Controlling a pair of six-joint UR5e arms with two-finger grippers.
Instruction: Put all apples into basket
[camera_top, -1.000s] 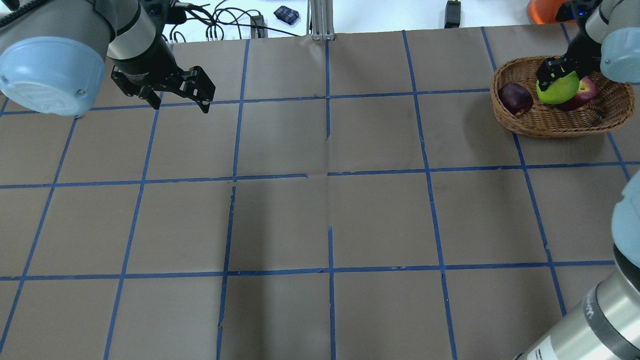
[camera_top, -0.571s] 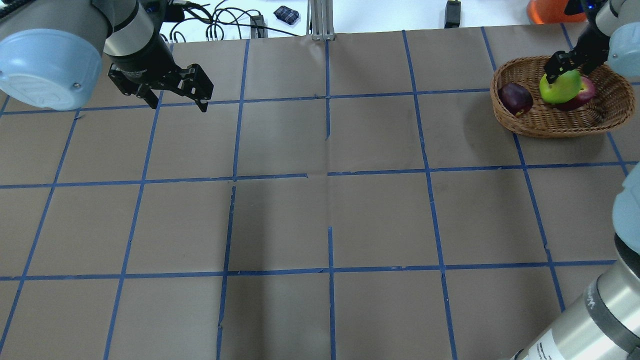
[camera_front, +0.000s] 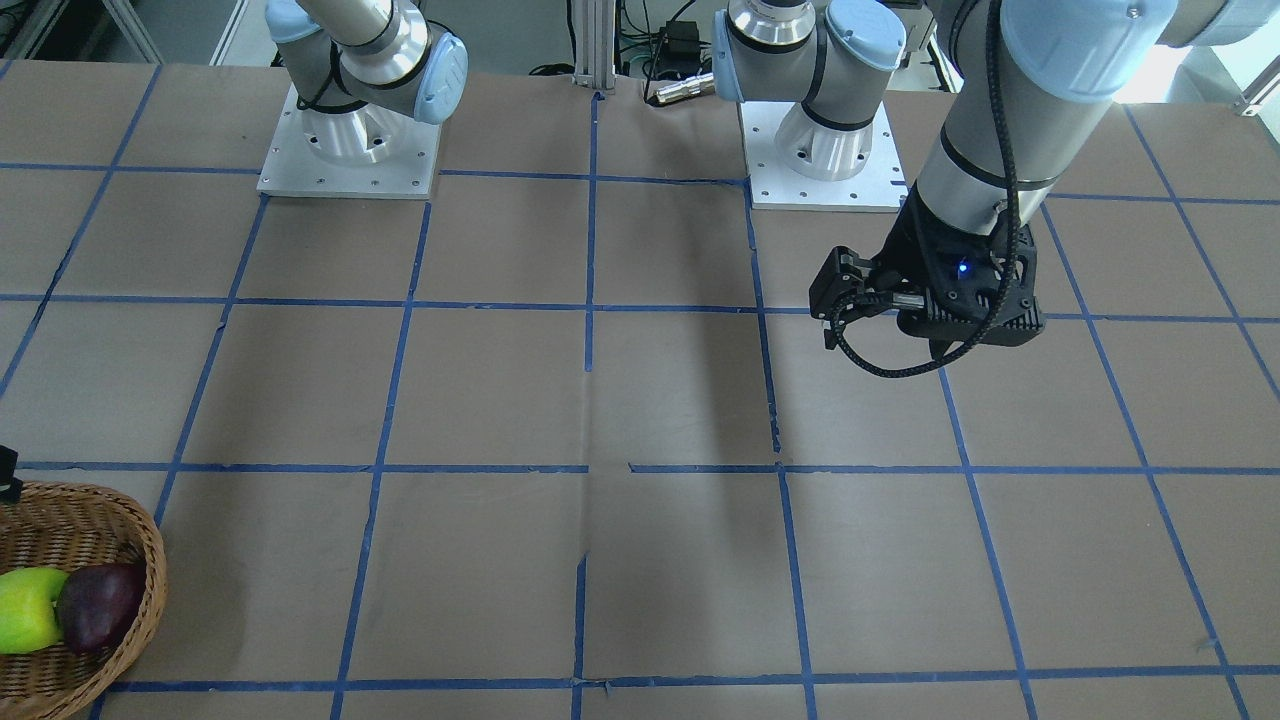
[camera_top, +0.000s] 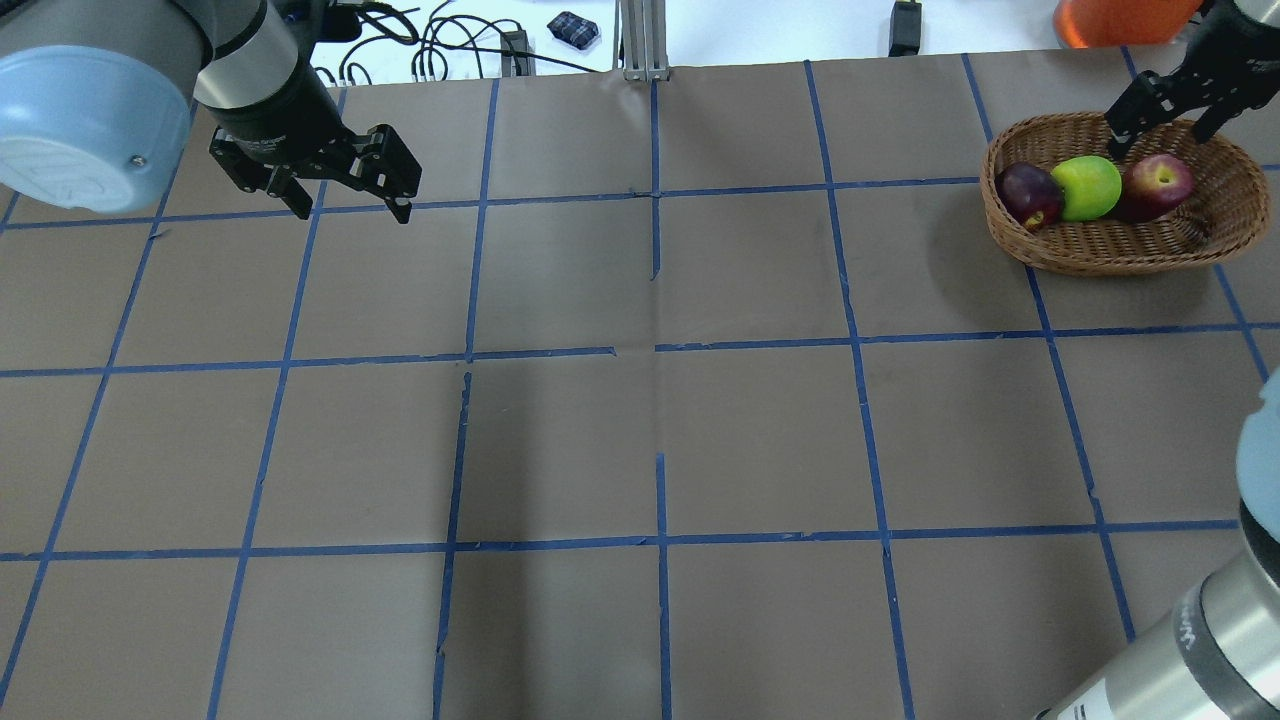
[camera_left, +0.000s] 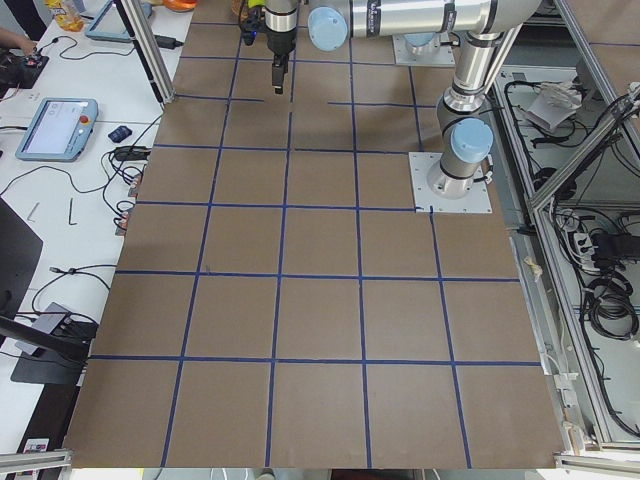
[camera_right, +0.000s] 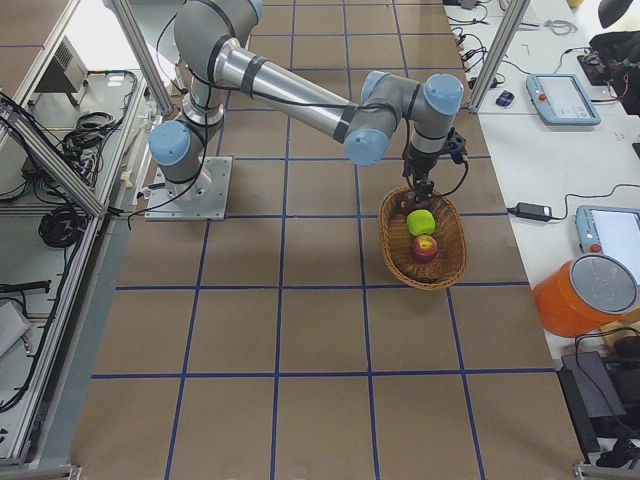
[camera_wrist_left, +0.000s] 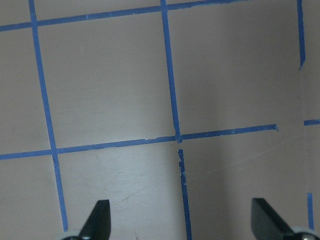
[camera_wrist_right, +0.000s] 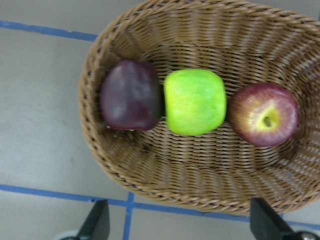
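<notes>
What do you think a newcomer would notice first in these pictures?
The bright green apple, lying between the maroon apple and the red apple in the wicker basket at the far right corner of the table. Next, the right tool hovering open above them, and the left tool open at far left.

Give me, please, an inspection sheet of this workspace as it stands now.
Surface: table under brown paper with a blue tape grid.
Job's things: maroon apple, green apple and red apple lie in a row inside the basket.
Clutter: nothing seen.
Grippers: left gripper open over bare table; right gripper open above the basket.
Cables: black cables on the white bench beyond the table.
Surroundings: orange container beyond the basket; teach pendant beside the table.
</notes>
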